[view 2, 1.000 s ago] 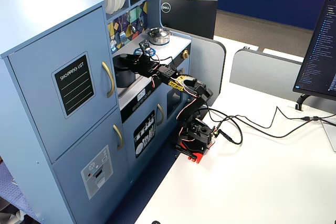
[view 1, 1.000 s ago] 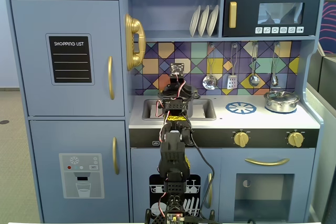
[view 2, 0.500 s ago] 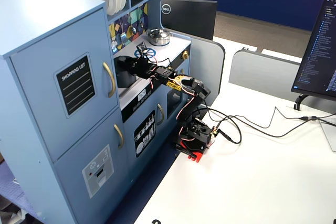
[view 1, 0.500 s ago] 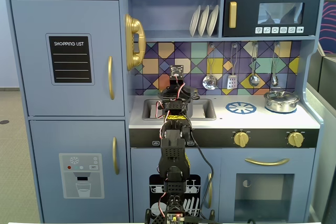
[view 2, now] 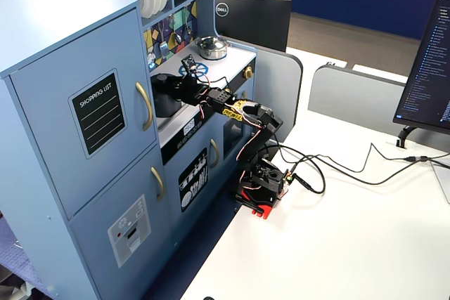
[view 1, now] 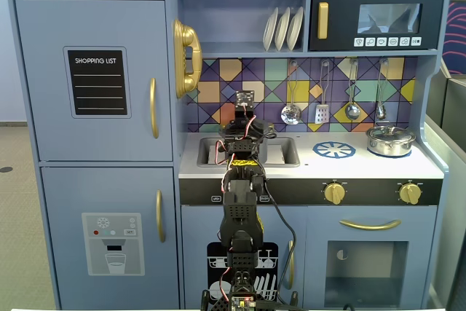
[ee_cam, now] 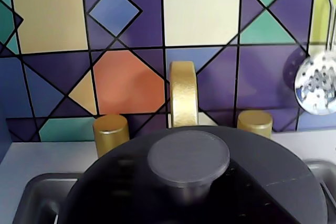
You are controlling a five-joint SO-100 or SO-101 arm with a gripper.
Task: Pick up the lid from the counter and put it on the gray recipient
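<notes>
Lid (ee_cam: 189, 156) fills the wrist view at 6 o'clock, gold faucet (ee_cam: 184, 94) at 12 behind it. Gripper (view 2: 163, 83) over the sink (view 1: 287, 152); finger state cannot be told.

An office: a toy kitchen (view 2: 105, 103) beside a white desk (view 2: 351, 244) with monitors (view 2: 430, 61)

Lid (ee_cam: 210, 182) (bottom edge) cut off

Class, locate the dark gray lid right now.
In the wrist view the lid fills the lower centre, over the sink, just before the gold faucet.
</notes>
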